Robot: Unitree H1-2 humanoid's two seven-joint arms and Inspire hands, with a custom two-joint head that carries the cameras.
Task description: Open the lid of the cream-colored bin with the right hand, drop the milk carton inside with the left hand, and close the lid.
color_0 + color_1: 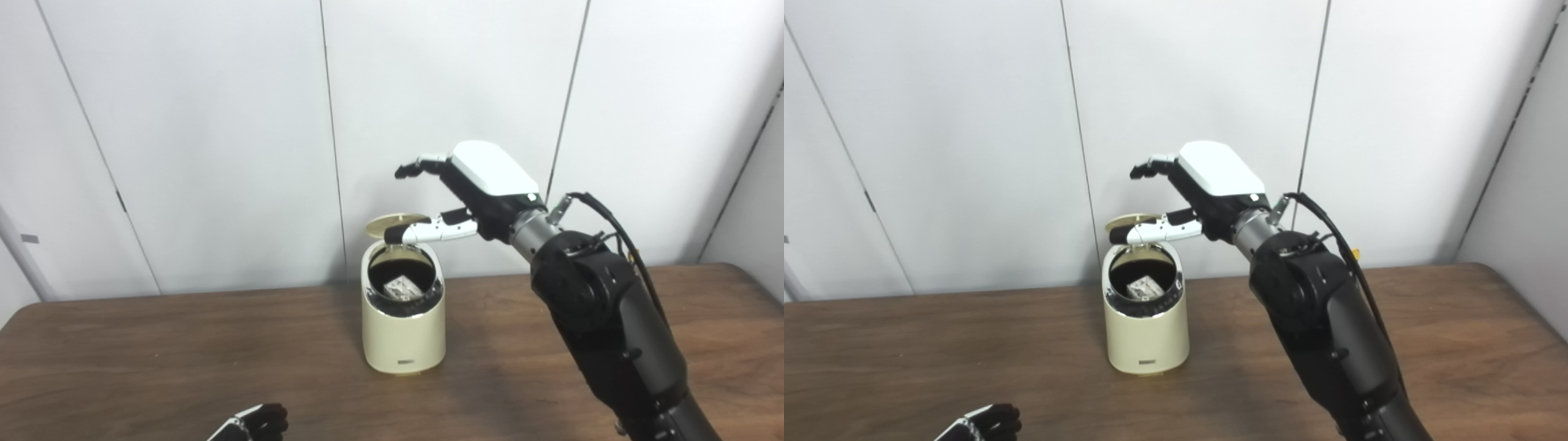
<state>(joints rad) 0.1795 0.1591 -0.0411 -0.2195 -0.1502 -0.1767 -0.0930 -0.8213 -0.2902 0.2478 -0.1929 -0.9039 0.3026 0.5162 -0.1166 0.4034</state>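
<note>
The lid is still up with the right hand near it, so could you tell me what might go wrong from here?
The lid stands open with only the right hand thumb near its edge; a clumsy push could tip the bin. If the milk carton inside sits high, the lid might not close fully.

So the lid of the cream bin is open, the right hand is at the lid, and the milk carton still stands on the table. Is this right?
Not quite. The milk carton lies inside the cream bin, as the left eye view shows. The lid is open, with the right hand at it.
</note>
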